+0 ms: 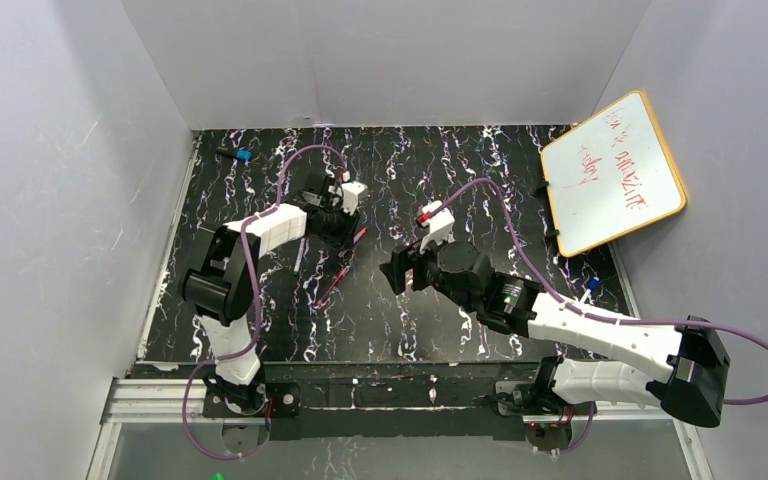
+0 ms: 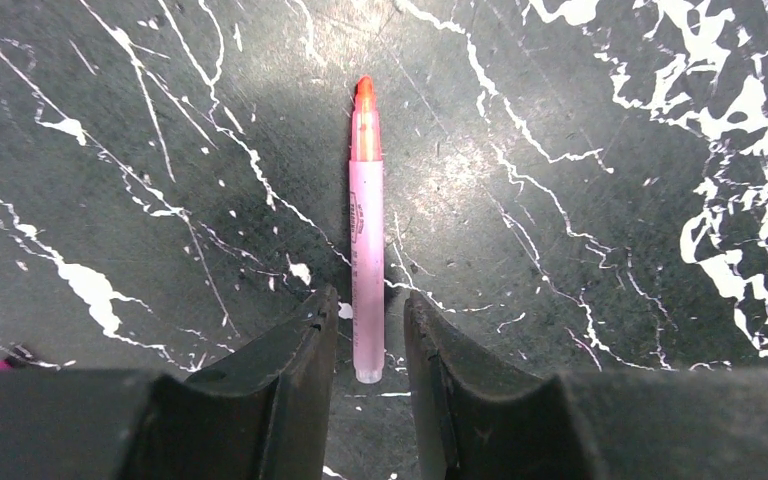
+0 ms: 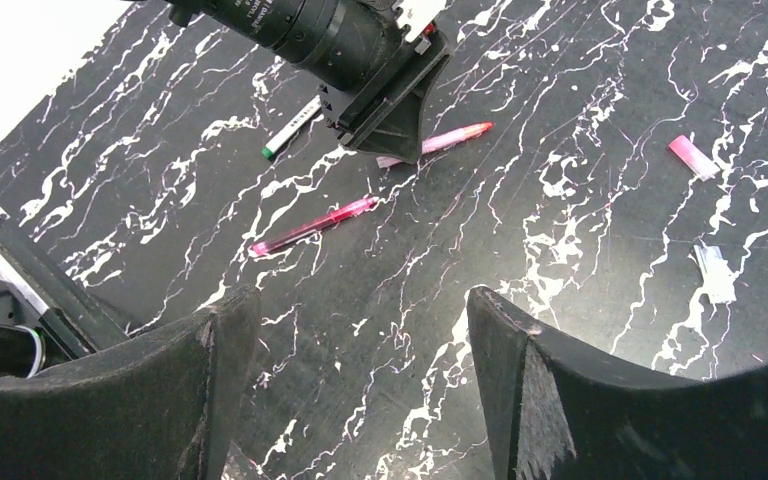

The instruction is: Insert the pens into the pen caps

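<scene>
A pink pen (image 2: 367,240) with an orange-red tip lies flat on the black marbled mat. My left gripper (image 2: 368,305) is open and low over it, its jaws either side of the pen's rear end with a small gap on each side. In the right wrist view the same pen (image 3: 440,140) pokes out from the left gripper (image 3: 380,105). A magenta pen (image 3: 310,228) and a whitish pen with a green tip (image 3: 290,128) lie nearby. A pink cap (image 3: 693,157) and a clear whitish cap (image 3: 715,272) lie to the right. My right gripper (image 3: 355,300) is open and empty above the mat.
A small whiteboard (image 1: 612,172) with red writing leans at the back right. A small blue-and-black item (image 1: 240,155) lies at the back left. White walls close in the mat (image 1: 440,330) on three sides. The two grippers (image 1: 345,225) (image 1: 400,272) are close together mid-table.
</scene>
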Action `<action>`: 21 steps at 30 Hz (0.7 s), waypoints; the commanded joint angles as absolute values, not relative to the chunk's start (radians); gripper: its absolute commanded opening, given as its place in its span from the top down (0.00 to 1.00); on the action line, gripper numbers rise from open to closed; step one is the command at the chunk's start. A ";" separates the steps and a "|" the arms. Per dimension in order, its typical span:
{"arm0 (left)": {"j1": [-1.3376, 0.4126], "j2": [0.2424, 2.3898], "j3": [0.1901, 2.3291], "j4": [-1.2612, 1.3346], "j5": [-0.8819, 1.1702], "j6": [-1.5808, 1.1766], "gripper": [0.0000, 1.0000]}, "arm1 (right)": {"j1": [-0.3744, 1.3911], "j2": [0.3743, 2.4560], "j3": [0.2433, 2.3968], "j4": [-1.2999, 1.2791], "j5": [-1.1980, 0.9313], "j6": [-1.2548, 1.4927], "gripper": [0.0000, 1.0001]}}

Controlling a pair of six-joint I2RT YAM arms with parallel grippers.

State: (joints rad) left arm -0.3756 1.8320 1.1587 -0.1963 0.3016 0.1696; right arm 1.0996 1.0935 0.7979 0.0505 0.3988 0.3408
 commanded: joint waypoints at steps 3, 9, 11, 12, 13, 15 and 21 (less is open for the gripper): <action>-0.388 1.881 1.188 -0.255 0.312 0.205 0.71 | 1.095 1.098 0.787 0.063 0.425 0.334 0.17; -0.415 1.931 1.209 -0.316 0.174 0.231 0.71 | 1.094 1.097 0.787 0.063 0.430 0.329 0.17; -0.428 1.949 1.219 -0.336 0.113 0.239 0.71 | 1.093 1.096 0.787 0.063 0.432 0.328 0.17; -0.435 1.959 1.223 -0.346 0.089 0.242 0.71 | 1.092 1.097 0.787 0.063 0.432 0.327 0.17; -0.442 1.968 1.227 -0.354 0.066 0.246 0.71 | 1.092 1.097 0.787 0.062 0.433 0.327 0.17; -0.451 1.983 1.234 -0.368 0.036 0.248 0.73 | 1.092 1.095 0.787 0.061 0.434 0.325 0.17; -0.460 1.998 1.245 -0.392 -0.029 0.247 0.86 | 1.090 1.084 0.786 0.052 0.442 0.327 0.17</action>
State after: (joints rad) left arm -0.4610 1.9282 1.2709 -0.2790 0.0891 0.2256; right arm 1.0988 1.1019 0.7887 0.0471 0.4168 0.3363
